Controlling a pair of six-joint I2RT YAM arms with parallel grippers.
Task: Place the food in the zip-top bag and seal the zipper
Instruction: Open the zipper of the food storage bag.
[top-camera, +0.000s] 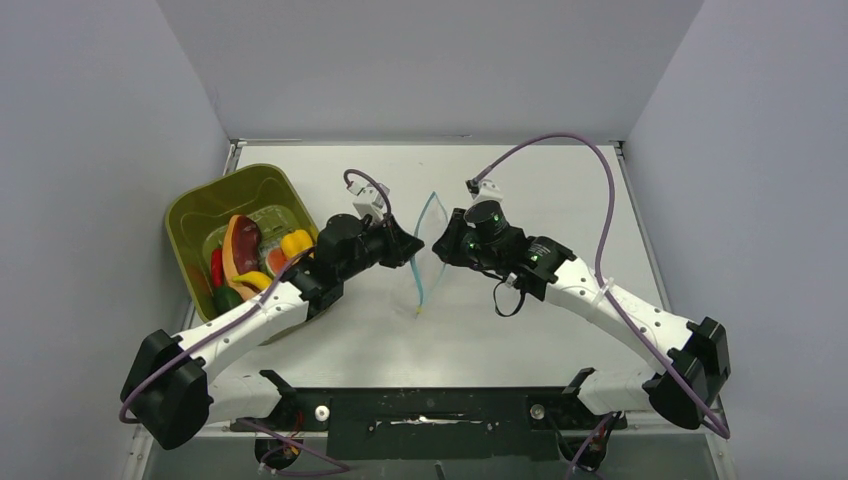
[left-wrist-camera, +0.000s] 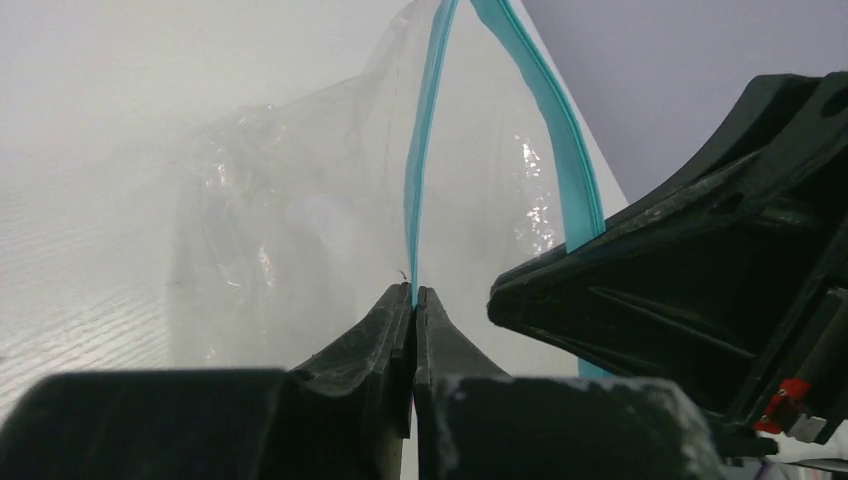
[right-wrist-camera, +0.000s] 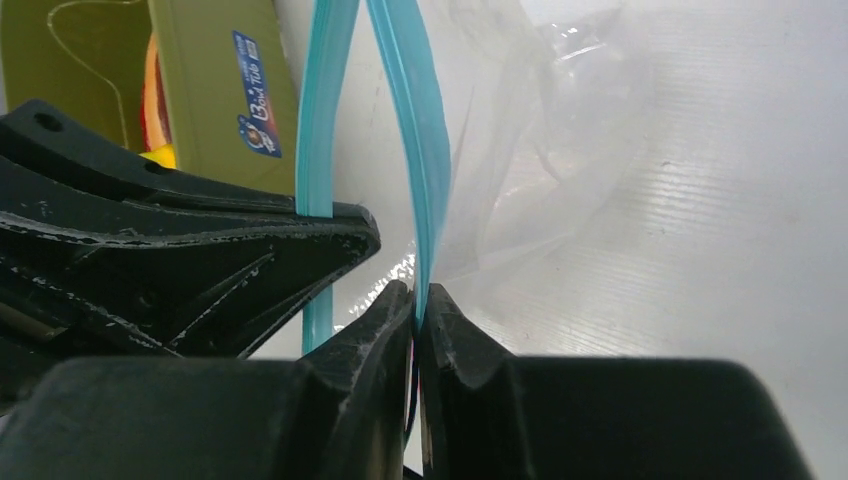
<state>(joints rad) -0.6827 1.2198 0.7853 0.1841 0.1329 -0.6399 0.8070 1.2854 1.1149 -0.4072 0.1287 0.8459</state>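
Olive-green bin (top-camera: 200, 215) on the left holds all the food (top-camera: 243, 245), so I reckon none is bagged yet. Clear bag (top-camera: 430, 225) stands just right of it, held from both sides. Left gripper (left-wrist-camera: 414, 295) is clamped on 1 lip of the blue zipper (left-wrist-camera: 418, 180), right gripper (right-wrist-camera: 420, 295) on the other. I'd pull apart gently, pinching only the strip, so the mouth gapes without tearing.
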